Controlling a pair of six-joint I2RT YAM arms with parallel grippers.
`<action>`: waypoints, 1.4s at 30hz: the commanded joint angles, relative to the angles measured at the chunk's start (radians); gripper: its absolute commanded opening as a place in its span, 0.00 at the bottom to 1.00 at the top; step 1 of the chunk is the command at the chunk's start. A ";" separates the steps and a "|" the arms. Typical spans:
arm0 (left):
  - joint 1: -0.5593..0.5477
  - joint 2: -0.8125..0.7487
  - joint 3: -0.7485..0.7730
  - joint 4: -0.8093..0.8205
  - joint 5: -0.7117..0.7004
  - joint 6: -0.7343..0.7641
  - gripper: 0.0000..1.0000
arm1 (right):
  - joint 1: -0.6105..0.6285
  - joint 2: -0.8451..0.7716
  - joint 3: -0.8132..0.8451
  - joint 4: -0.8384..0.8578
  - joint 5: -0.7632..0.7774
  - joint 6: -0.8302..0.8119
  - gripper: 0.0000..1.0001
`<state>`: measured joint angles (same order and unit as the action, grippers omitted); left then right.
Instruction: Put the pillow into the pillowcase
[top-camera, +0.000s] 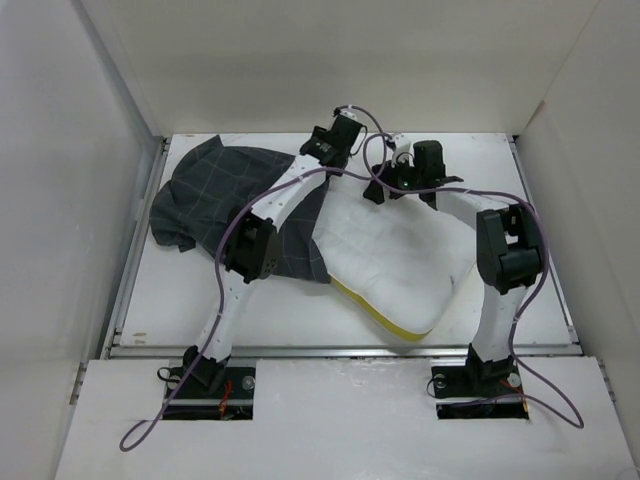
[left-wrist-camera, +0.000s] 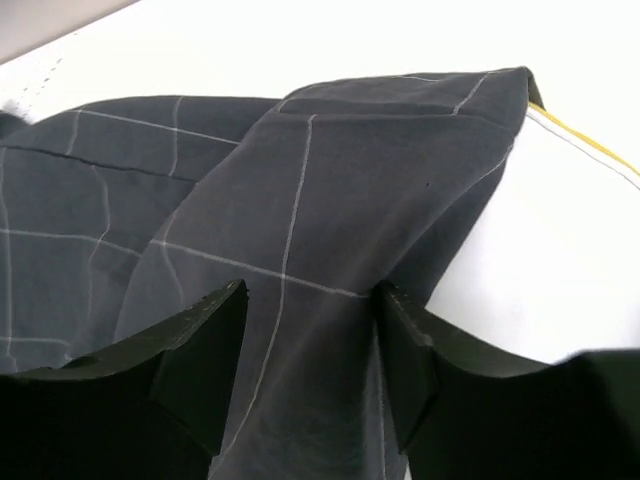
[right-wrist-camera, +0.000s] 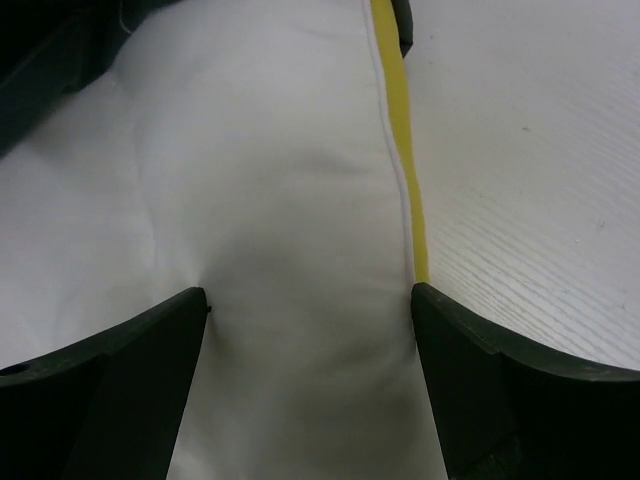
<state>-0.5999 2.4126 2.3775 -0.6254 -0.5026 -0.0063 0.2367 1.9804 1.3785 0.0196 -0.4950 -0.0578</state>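
The white table (top-camera: 520, 300) carries both pieces. The pillow (top-camera: 400, 265) lies across its middle and right, plump and quilted. Its left end meets the pillowcase (top-camera: 215, 190), which is crumpled over the far left of the table. From above I cannot tell whether that end is already inside the mouth. The pillow looks light, soft and bulky, so it will likely sag and fold wherever it is unsupported. A deep bite at an edge or corner should hold it better than a pinch on the flat face. The pillowcase is thin, limp cloth, and it should be held at the hem of its opening so the mouth can be drawn wide. The right gripper (right-wrist-camera: 310, 380) is starting to close on the pillow's far edge, its pads still wide apart. The left gripper (left-wrist-camera: 308, 370) is closing on a raised fold of the pillowcase, with cloth filling the gap from pad to pad. The yellow piping (right-wrist-camera: 408, 190) runs just inside the right gripper's right-hand finger and gives a firmer seam to grip.
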 joint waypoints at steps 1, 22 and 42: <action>0.006 0.023 0.008 0.032 0.047 0.025 0.50 | 0.006 0.041 0.057 -0.047 -0.096 -0.042 0.87; -0.166 -0.283 -0.125 0.115 0.291 0.074 0.00 | 0.152 -0.204 -0.231 0.639 -0.103 0.352 0.00; -0.391 -0.627 -0.724 0.321 0.633 -0.159 0.12 | 0.082 -0.189 -0.593 1.214 0.205 0.876 0.18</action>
<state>-0.9234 1.8645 1.6428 -0.3656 -0.0315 -0.0727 0.3321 1.8130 0.7387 1.0283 -0.3508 0.7624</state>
